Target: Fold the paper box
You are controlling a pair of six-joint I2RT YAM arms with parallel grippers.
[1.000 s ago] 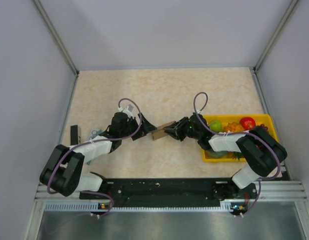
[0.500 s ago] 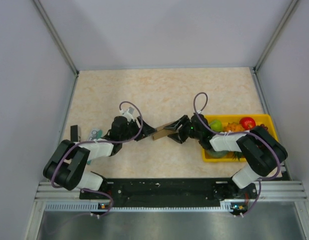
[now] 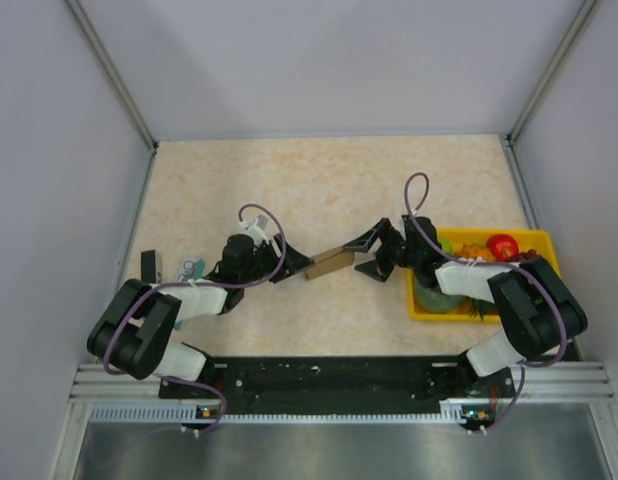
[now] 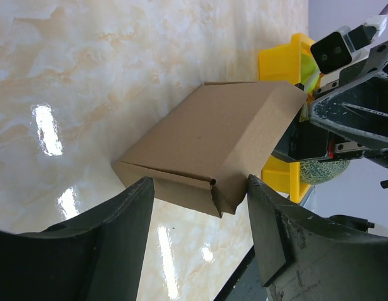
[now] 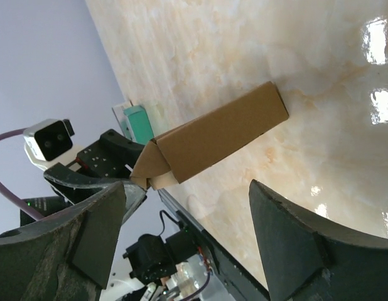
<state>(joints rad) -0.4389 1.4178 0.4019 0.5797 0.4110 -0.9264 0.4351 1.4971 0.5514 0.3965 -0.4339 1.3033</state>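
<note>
Box between two spread tools, gripped by neither

The box [image 4: 213, 138] is tilted up on its narrow side on the counter [image 4: 87, 75] in the middle, its near end at the mouth of the left tool [image 4: 200, 185], whose jaws stand apart on either side without clamping it. The right tool [image 5: 188, 187] is also wide apart and its upper finger reaches over the box's far end. That near end looks only loosely tucked, so with nothing pinching it the fold may spring back open. The counter is glossy: I judge that a push from the left with no brace opposite would slide the box toward the tray [image 4: 279, 63] rather than crease it. Closing the left jaws off-centre could crush a corner or twist the box askew
</note>
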